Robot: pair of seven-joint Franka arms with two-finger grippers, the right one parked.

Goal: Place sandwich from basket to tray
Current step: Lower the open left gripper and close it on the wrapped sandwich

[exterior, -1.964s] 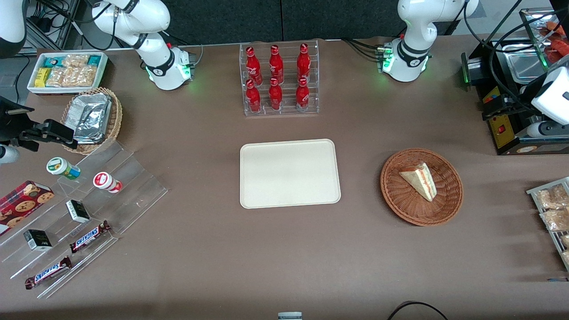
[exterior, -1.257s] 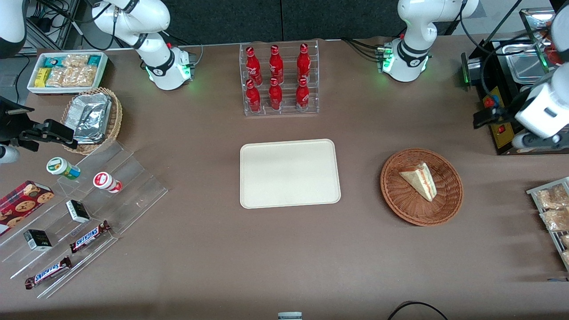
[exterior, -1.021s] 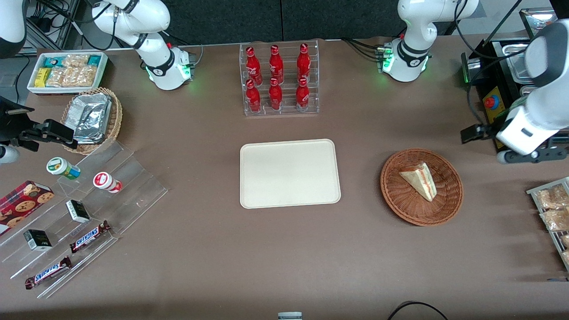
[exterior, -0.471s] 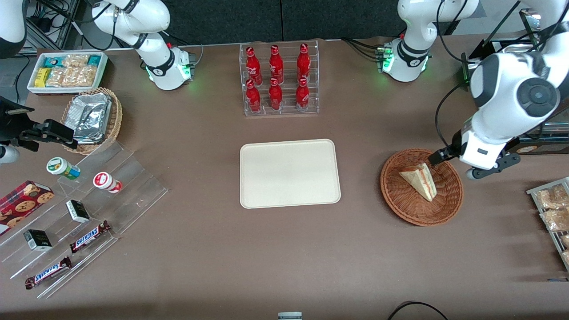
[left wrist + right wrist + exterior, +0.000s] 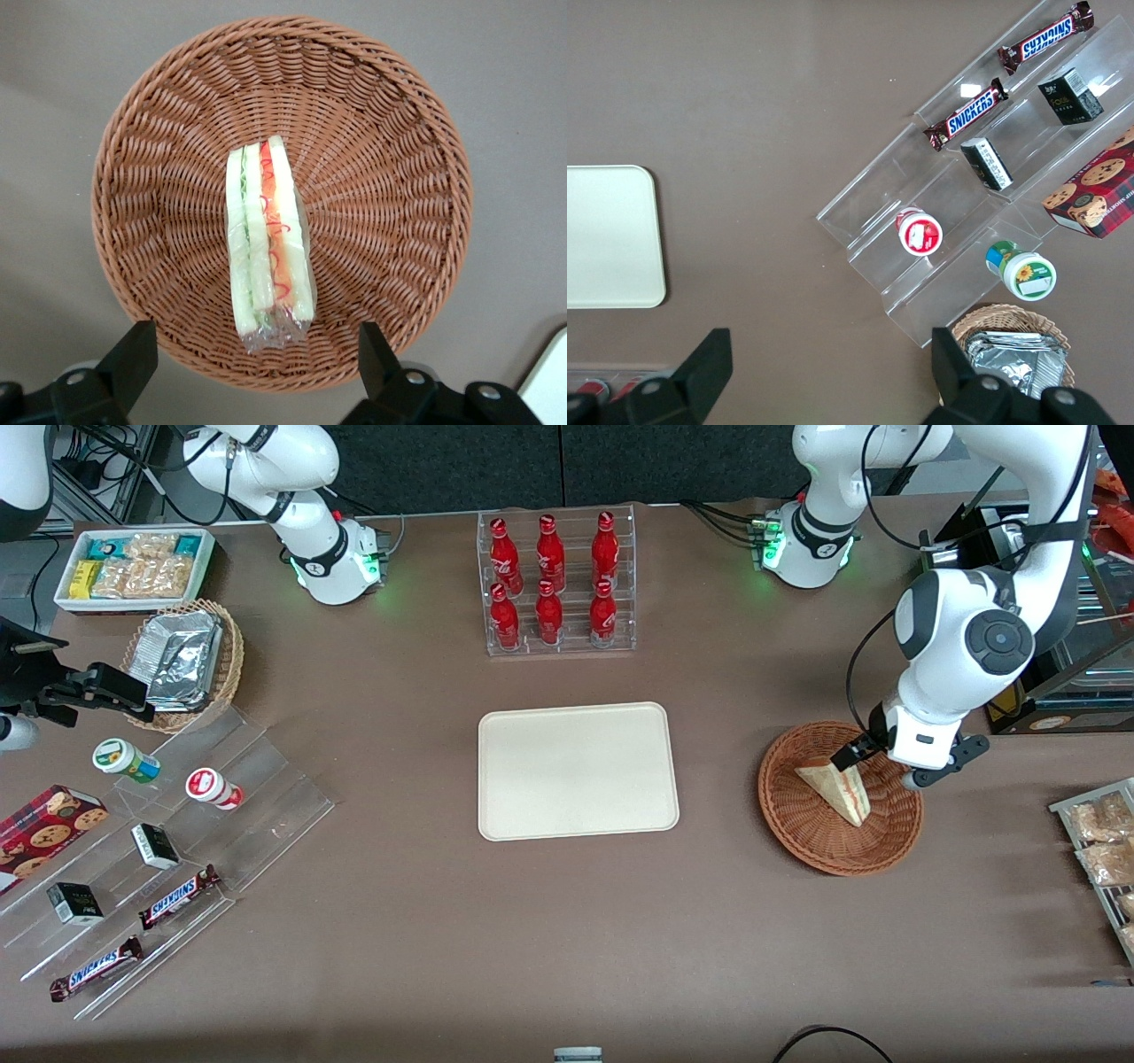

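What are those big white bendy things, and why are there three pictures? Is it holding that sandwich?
They are robot arms. One picture looks down on the whole table. The other two come from little cameras on the arms' wrists. One arm is working: its gripper, a two-finger hand, hangs open well above the sandwich, which lies in the round brown basket. It holds nothing yet. The cream tray in the middle of the table is where the sandwich should go. Also on the table are red bottles in a clear rack, chocolate bars and a small basket of foil packets.
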